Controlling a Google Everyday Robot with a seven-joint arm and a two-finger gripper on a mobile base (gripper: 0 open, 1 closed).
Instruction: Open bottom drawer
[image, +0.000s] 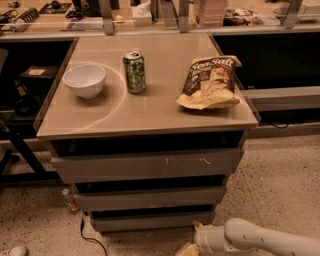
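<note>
The grey cabinet has three flat, handleless drawer fronts. The bottom drawer (152, 220) is the narrowest front, just above the floor, and stands shut. The mid-sized front (150, 197) and the tall scratched top front (147, 165) above it are also shut. My white arm (250, 239) comes in from the lower right, low over the floor. My gripper (186, 248) is at the bottom edge of the view, just below and in front of the bottom drawer's right part, partly cut off.
On the cabinet top (150, 112) stand a white bowl (84, 80), a green can (134, 72) and a chip bag (208, 82). A cable (87, 235) runs on the speckled floor at the left. Dark shelving flanks both sides.
</note>
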